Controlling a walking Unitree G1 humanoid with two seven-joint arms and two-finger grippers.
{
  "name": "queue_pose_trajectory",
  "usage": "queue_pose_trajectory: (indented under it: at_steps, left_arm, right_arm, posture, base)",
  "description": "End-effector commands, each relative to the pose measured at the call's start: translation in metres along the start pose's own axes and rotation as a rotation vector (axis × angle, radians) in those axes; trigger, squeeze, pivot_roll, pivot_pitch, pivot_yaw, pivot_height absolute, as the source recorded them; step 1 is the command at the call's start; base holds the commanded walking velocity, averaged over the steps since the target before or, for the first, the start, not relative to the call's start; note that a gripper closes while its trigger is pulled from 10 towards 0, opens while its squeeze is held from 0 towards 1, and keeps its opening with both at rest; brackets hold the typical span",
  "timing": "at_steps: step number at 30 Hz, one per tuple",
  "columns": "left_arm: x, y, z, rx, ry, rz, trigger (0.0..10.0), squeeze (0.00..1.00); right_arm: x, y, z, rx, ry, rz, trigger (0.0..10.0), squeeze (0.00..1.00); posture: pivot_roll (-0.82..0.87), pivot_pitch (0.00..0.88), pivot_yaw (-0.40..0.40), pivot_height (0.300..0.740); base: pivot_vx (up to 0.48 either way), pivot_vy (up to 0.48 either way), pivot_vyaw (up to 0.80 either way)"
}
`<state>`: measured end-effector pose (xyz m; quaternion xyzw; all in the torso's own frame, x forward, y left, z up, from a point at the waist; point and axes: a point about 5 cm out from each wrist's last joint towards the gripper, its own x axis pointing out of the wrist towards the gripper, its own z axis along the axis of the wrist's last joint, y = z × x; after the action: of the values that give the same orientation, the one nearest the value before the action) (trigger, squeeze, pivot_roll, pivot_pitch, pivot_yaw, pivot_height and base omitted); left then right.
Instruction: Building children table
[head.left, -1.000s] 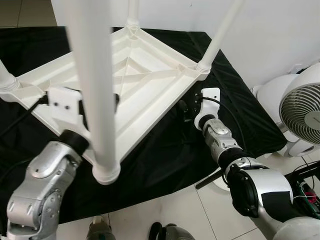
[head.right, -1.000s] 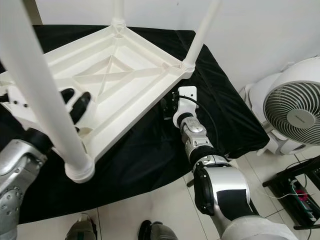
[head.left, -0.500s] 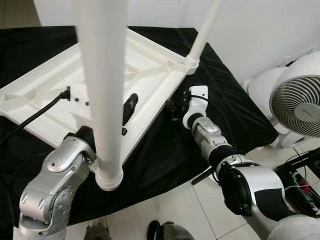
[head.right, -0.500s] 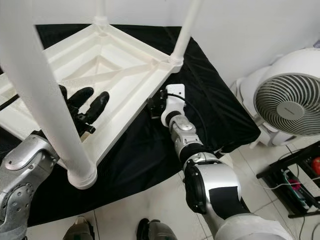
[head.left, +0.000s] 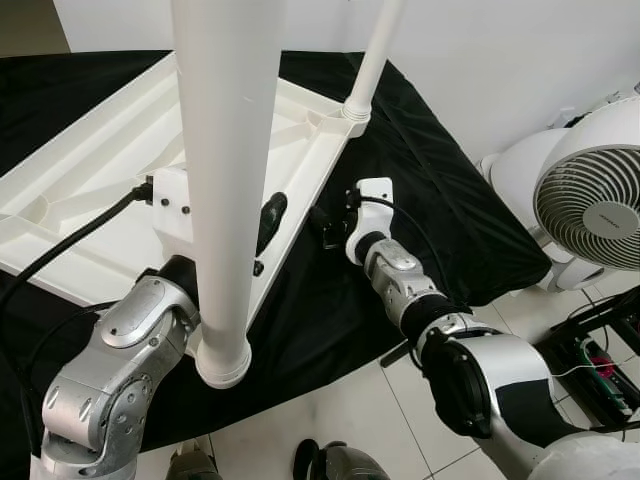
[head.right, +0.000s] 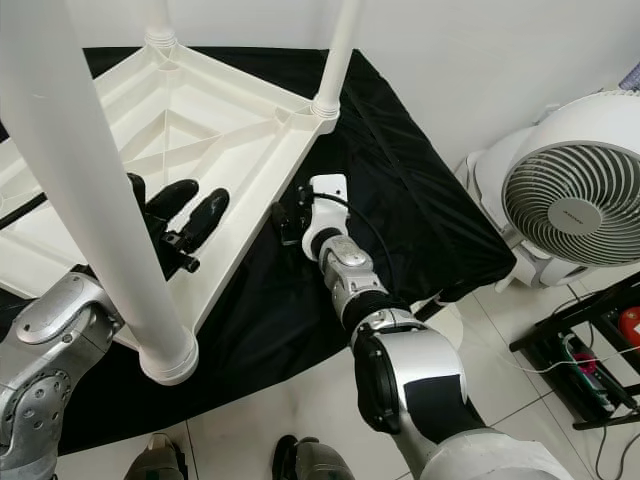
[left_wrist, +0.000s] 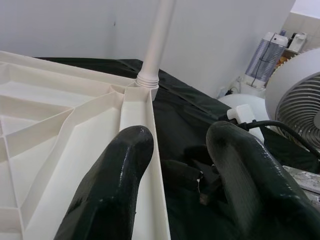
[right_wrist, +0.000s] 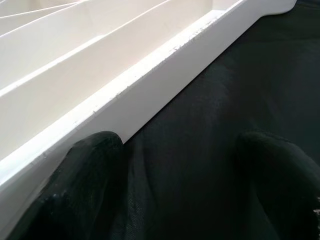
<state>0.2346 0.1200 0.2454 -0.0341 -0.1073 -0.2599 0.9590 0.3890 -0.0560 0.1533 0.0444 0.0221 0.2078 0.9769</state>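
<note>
Children table (head.left: 100, 190): white plastic, upside down on the black cloth (head.left: 440, 200) that covers the counter, ribbed underside up, legs pointing straight up toward the camera. Left eye view: near leg (head.left: 225, 180) seated in its corner socket by the counter's front edge, long axis vertical; far leg (head.left: 372, 55) upright at the corner nearest the wall. Left gripper (head.left: 268, 222) lies over the tabletop's right-hand rim, fingers spread, grasping nothing; a second ago it sat tucked behind the near leg, so it has shifted only a little. The head has also turned, and the table has turned on the cloth, its far corner going leftward. Right eye view: right gripper (head.right: 288, 222) low on the cloth just beside the same rim, a little left of where it was a second ago; white fan (head.right: 575, 195) on the floor off the counter's right edge. Left wrist view: two fingers (left_wrist: 110, 190) released and apart, one above the rim channel, one beyond it over the cloth. Right wrist view: fingers (right_wrist: 90, 165) parted, one touching the rim's outer wall, nothing held. Judgement: legs appear fitted; both grippers seem placed at one rim, probably to turn the table over.
</note>
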Motion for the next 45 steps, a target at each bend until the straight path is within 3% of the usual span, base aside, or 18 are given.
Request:
queue_pose_trajectory:
  at_steps: [1, 3, 12, 17, 23, 25, 27, 29, 31, 35, 36, 37, 38, 39, 41, 43, 44, 45]
  left_arm:
    - [-0.001, -0.009, 0.002, -0.025, -0.008, -0.035, 10.0, 0.0]
    - [-0.001, -0.008, 0.002, -0.03, -0.004, -0.024, 10.0, 0.0]
    - [-0.001, -0.006, 0.003, -0.034, 0.0, -0.014, 10.0, 0.0]
    - [-0.001, -0.007, 0.003, -0.033, 0.001, -0.01, 10.0, 0.0]
    - [-0.001, -0.004, 0.003, -0.036, 0.0, 0.011, 10.0, 0.0]
    - [-0.001, -0.003, 0.002, -0.036, 0.0, 0.012, 10.0, 0.0]
    - [0.0, -0.001, 0.001, -0.035, 0.003, 0.017, 10.0, 0.0]
    - [0.0, -0.001, 0.001, -0.035, 0.003, 0.017, 10.0, 0.0]
    - [0.002, 0.002, 0.002, -0.04, -0.009, 0.028, 10.0, 0.0]
    - [0.008, 0.006, 0.003, -0.021, -0.024, 0.051, 10.0, 0.0]
    - [0.015, 0.012, 0.002, -0.008, -0.021, 0.104, 10.0, 0.0]
    - [0.015, 0.012, 0.002, -0.008, -0.021, 0.104, 10.0, 0.0]
    - [0.023, 0.019, -0.003, 0.0, -0.004, 0.158, 10.0, 0.0]
    - [0.023, 0.019, -0.003, 0.0, -0.004, 0.158, 10.0, 0.0]
    - [0.03, 0.032, -0.014, 0.039, 0.043, 0.254, 10.0, 0.0]
    - [0.03, 0.036, -0.017, 0.052, 0.059, 0.263, 10.0, 0.0]
    - [0.027, 0.04, -0.019, 0.07, 0.074, 0.257, 10.0, 0.0]
    - [0.027, 0.04, -0.019, 0.07, 0.074, 0.257, 10.0, 0.0]
  right_arm:
    - [0.006, 0.025, 0.001, 0.008, 0.014, 0.073, 10.0, 0.0]
    - [0.01, 0.039, 0.006, 0.024, 0.004, 0.11, 10.0, 0.0]
    - [0.013, 0.067, 0.009, -0.02, 0.001, 0.205, 10.0, 0.0]
    - [0.013, 0.068, 0.008, -0.032, 0.0, 0.206, 10.0, 0.0]
    - [0.006, 0.023, 0.01, -0.072, -0.056, 0.06, 10.0, 0.0]
    - [0.005, 0.018, 0.011, -0.077, -0.066, 0.045, 10.0, 0.0]
    - [-0.001, -0.002, 0.016, -0.064, -0.127, 0.026, 10.0, 0.0]
    - [-0.001, -0.002, 0.016, -0.064, -0.127, 0.026, 10.0, 0.0]
    - [-0.007, -0.017, 0.022, -0.071, -0.188, 0.029, 10.0, 0.0]
    - [-0.015, -0.032, 0.025, -0.072, -0.238, 0.027, 10.0, 0.0]
    - [-0.022, -0.043, 0.025, -0.086, -0.266, 0.023, 10.0, 0.0]
    - [-0.022, -0.043, 0.025, -0.086, -0.266, 0.023, 10.0, 0.0]
    - [-0.031, -0.053, 0.023, -0.098, -0.289, 0.029, 10.0, 0.0]
    - [-0.031, -0.053, 0.023, -0.098, -0.289, 0.029, 10.0, 0.0]
    - [-0.049, -0.062, 0.02, -0.138, -0.317, 0.11, 10.0, 0.0]
    - [-0.058, -0.062, 0.019, -0.147, -0.32, 0.173, 10.0, 0.0]
    - [-0.068, -0.059, 0.02, -0.157, -0.32, 0.264, 10.0, 0.0]
    - [-0.068, -0.059, 0.02, -0.157, -0.32, 0.264, 10.0, 0.0]
  posture:
    - [0.26, 0.176, -0.147, 0.74]
    - [0.27, 0.171, -0.141, 0.74]
    - [0.27, 0.169, -0.138, 0.74]
    - [0.27, 0.171, -0.141, 0.74]
    - [0.24, 0.176, -0.138, 0.74]
    - [0.24, 0.176, -0.138, 0.74]
    - [0.22, 0.174, -0.13, 0.74]
    - [0.22, 0.174, -0.13, 0.74]
    - [0.2, 0.173, -0.119, 0.74]
    - [0.2, 0.174, -0.114, 0.74]
    - [0.18, 0.169, -0.109, 0.74]
    - [0.18, 0.169, -0.109, 0.74]
    - [0.17, 0.168, -0.106, 0.74]
    - [0.17, 0.168, -0.106, 0.74]
    - [0.16, 0.165, -0.101, 0.74]
    - [0.16, 0.165, -0.101, 0.74]
    - [0.16, 0.166, -0.098, 0.74]
    - [0.16, 0.166, -0.098, 0.74]
  base:
    - [0.0, 0.0, 0.0]
    - [0.0, 0.0, 0.0]
    - [0.0, 0.0, 0.0]
    - [0.0, 0.0, 0.0]
    - [0.0, 0.0, 0.0]
    - [0.0, 0.0, 0.0]
    - [0.0, 0.0, 0.0]
    - [0.0, 0.0, 0.0]
    - [0.0, 0.0, 0.0]
    - [0.0, 0.0, 0.0]
    - [0.0, 0.0, 0.0]
    - [0.0, 0.0, 0.0]
    - [0.0, 0.0, 0.0]
    - [0.0, 0.0, 0.0]
    - [0.0, 0.0, 0.0]
    - [0.0, 0.0, 0.0]
    - [0.0, 0.0, 0.0]
    - [0.0, 0.0, 0.0]
